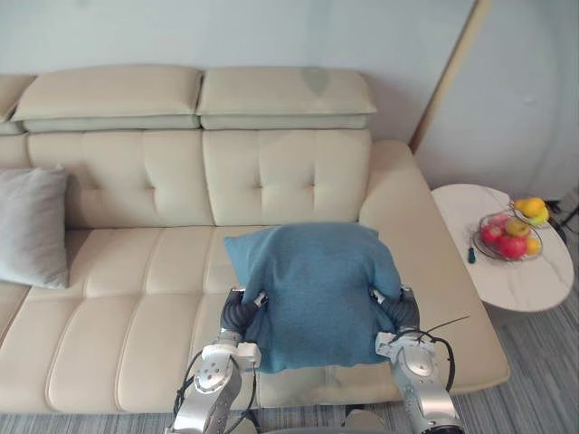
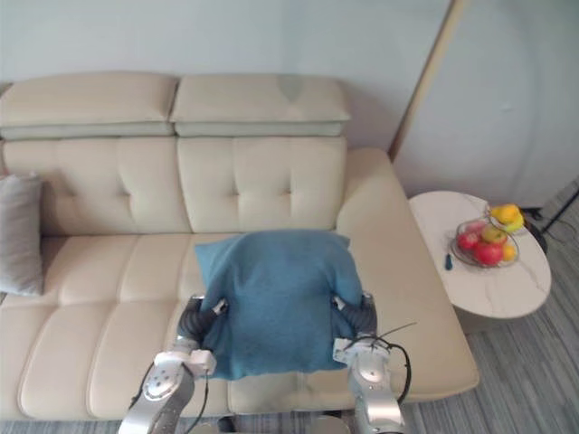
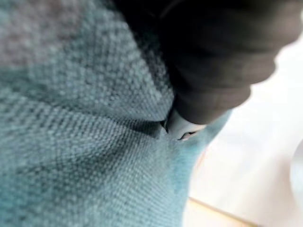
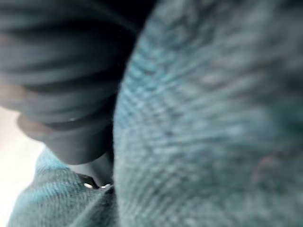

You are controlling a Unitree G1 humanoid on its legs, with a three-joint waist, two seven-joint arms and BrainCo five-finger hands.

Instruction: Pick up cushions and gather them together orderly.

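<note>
A blue cushion (image 1: 317,289) is held up in front of me over the right half of the cream sofa (image 1: 136,280). My left hand (image 1: 240,312) presses against its left side and my right hand (image 1: 398,310) against its right side. In the left wrist view the dark cover of the left hand (image 3: 213,61) lies tight against the blue cloth (image 3: 85,142). The right wrist view has the right hand (image 4: 61,71) pressed into the cushion (image 4: 213,118) in the same way. A grey cushion (image 1: 32,226) leans against the sofa's backrest at the far left.
A round white side table (image 1: 516,280) stands right of the sofa, carrying a wire bowl of fruit (image 1: 511,237) and a small dark object (image 1: 471,256). A slanted wooden pole (image 1: 448,72) leans on the wall behind. The sofa seat between the two cushions is bare.
</note>
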